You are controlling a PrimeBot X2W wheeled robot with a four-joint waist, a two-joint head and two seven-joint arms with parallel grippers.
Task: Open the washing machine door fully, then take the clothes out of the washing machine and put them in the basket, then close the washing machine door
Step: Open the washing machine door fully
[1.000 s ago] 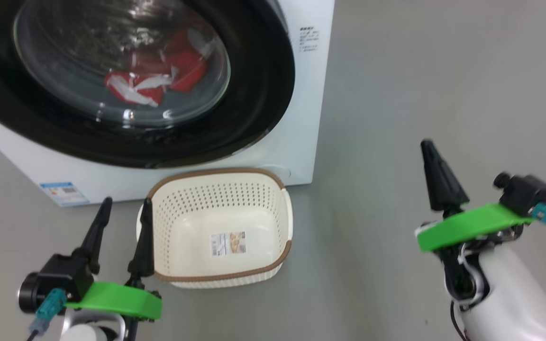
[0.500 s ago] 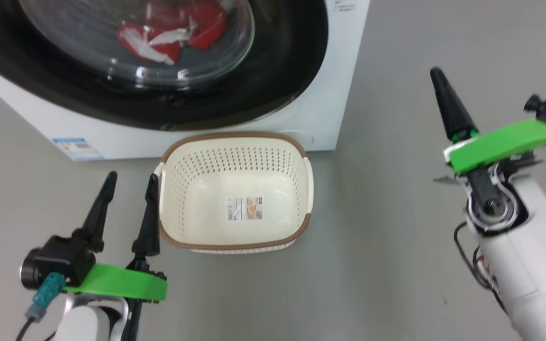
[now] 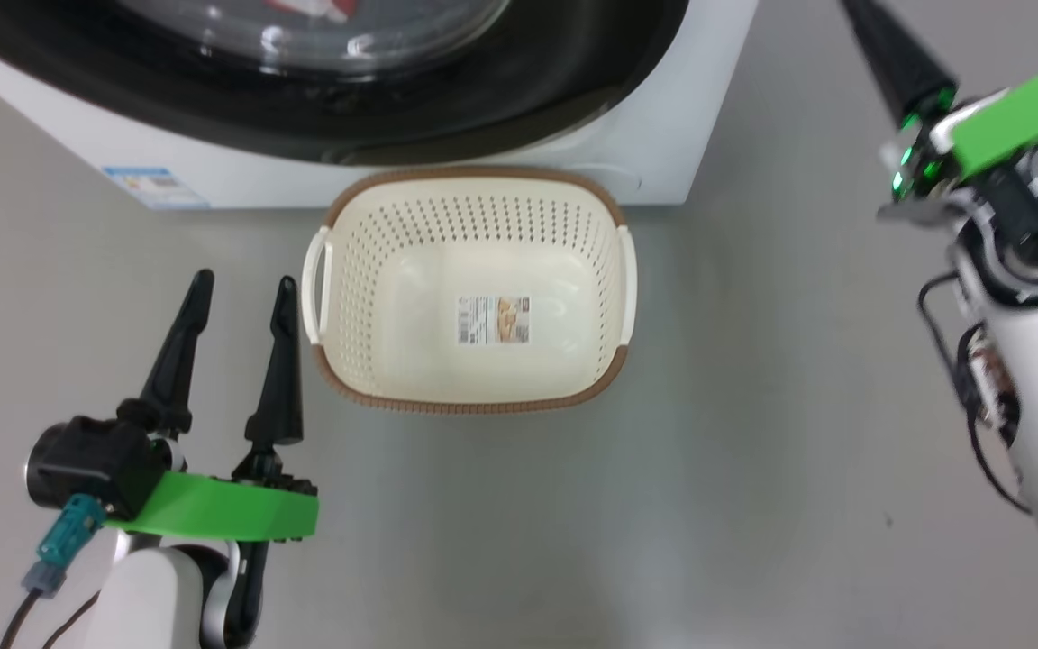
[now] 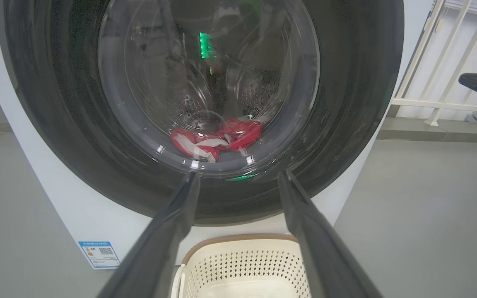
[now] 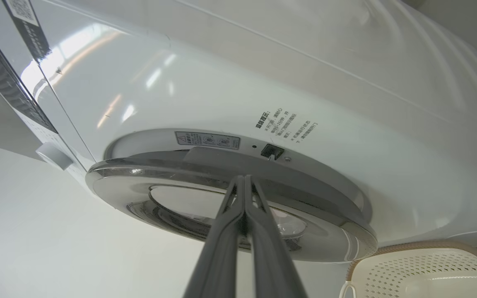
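Observation:
The washing machine (image 4: 56, 198) stands ahead with its door (image 4: 346, 124) standing slightly ajar. Behind the glass the red clothes (image 4: 218, 138) rest low in the steel drum. The cream basket (image 3: 469, 288) sits on the floor against the washer's base, with nothing in it but its paper label. My left gripper (image 3: 243, 281) hovers open just left of the basket, holding nothing. My right gripper (image 5: 244, 178) is shut and empty. It points at the door's (image 5: 139, 194) rim edge, below the small latch recess. Its dark fingers (image 3: 897, 54) rise off the top right of the head view.
Grey floor (image 3: 753, 433) spreads to the right of the basket and the washer. A blue label (image 3: 154, 187) marks the washer's lower left front. A white railing (image 4: 449, 82) stands beyond the washer's right side in the left wrist view.
The head camera has tipped down, so the washer and basket slid up the picture. The right gripper has reached forward toward the door's right side. The left gripper has stayed put.

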